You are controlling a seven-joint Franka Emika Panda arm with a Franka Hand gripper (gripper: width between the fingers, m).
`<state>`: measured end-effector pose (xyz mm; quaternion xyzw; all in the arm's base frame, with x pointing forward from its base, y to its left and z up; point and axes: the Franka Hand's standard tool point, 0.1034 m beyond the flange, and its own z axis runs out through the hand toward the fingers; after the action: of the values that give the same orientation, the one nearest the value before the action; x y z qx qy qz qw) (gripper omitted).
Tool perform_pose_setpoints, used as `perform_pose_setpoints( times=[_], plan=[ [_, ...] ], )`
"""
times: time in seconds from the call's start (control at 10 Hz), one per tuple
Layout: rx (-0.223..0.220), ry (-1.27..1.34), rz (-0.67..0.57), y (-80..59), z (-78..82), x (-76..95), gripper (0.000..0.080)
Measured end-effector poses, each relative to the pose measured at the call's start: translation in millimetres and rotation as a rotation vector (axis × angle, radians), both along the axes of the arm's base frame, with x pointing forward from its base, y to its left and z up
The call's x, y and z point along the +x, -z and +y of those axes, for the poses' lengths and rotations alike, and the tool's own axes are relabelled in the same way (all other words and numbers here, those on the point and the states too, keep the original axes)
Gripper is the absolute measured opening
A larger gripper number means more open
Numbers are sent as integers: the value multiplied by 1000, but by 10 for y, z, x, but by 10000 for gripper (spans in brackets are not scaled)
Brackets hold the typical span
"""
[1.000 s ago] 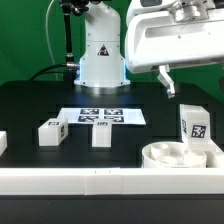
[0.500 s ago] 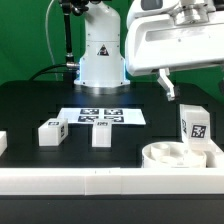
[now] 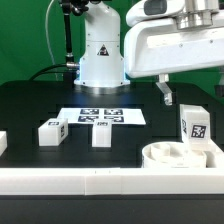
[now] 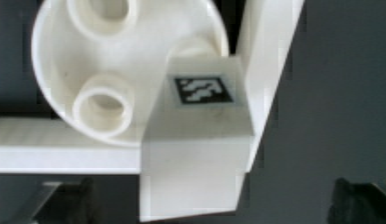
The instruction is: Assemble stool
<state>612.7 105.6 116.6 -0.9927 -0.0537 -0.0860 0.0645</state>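
Observation:
The round white seat disc [image 3: 172, 155] lies in the rail's corner at the exterior view's lower right; it also shows in the wrist view [image 4: 110, 70]. A tagged white leg [image 3: 195, 123] stands upright in its right-hand socket. My gripper [image 3: 170, 95] hangs open above and a little to the exterior view's left of this leg. In the wrist view the leg [image 4: 204, 140] lies between my wide-apart dark fingers [image 4: 368, 200], untouched. Two more legs [image 3: 52, 131] [image 3: 101, 133] stand on the table at the left, and the rail's left end is cut off by the frame edge.
The marker board [image 3: 100, 116] lies flat mid-table before the robot base [image 3: 101, 55]. The long white border rail [image 3: 90, 181] runs along the front and turns up at the right [image 4: 270, 50].
My gripper has come down a little toward the upright leg at the right. The parts have not moved.

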Motion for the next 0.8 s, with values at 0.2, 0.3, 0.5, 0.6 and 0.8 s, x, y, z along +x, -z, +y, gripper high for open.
perform_pose_setpoints(
  times=[0.2, 0.3, 0.5, 0.6, 0.8],
  plan=[
    [0, -25, 118, 8, 22, -57, 649],
    [-22, -81, 148, 24, 19, -59, 649],
    [-55, -152, 79, 45, 65, 2, 649],
    [-55, -158, 79, 53, 69, -1, 649],
    [-62, -224, 71, 51, 58, 3, 649]
  ],
)
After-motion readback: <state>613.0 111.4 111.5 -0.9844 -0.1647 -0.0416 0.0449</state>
